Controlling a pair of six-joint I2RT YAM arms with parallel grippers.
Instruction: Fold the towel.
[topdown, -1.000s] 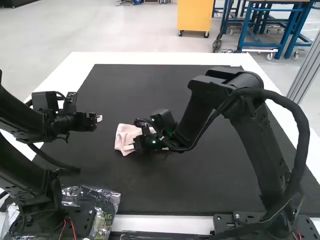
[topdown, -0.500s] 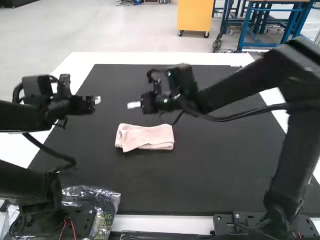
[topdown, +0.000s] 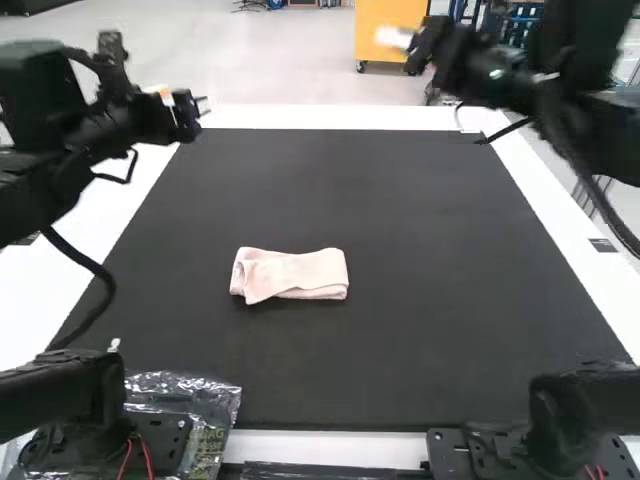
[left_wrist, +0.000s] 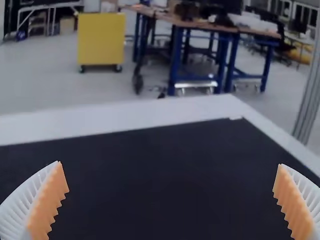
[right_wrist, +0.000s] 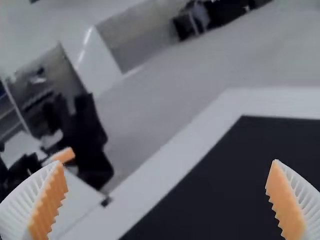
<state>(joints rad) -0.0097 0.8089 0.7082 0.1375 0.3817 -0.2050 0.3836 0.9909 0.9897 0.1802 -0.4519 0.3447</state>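
The right gripper (right_wrist: 167, 161) has swung up and away from the pink towel (topdown: 290, 275), which lies folded into a compact strip on the black mat (topdown: 400, 380). Its fingers and the left gripper's (left_wrist: 170, 164) are spread, empty; folding looks finished.

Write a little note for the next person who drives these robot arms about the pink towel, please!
Left gripper: jaws wide apart, nothing between them, away from the towel.
Right gripper: jaws wide apart, empty too, also away from the towel.
Towel: on the black mat, near the middle, folded into a small, long bundle.
Done: the folding looks finished, and both grippers are off the towel.
Left to do: probably nothing big. The bundle's left end looks wider and a bit slanted, so maybe straighten it if you want it neater.
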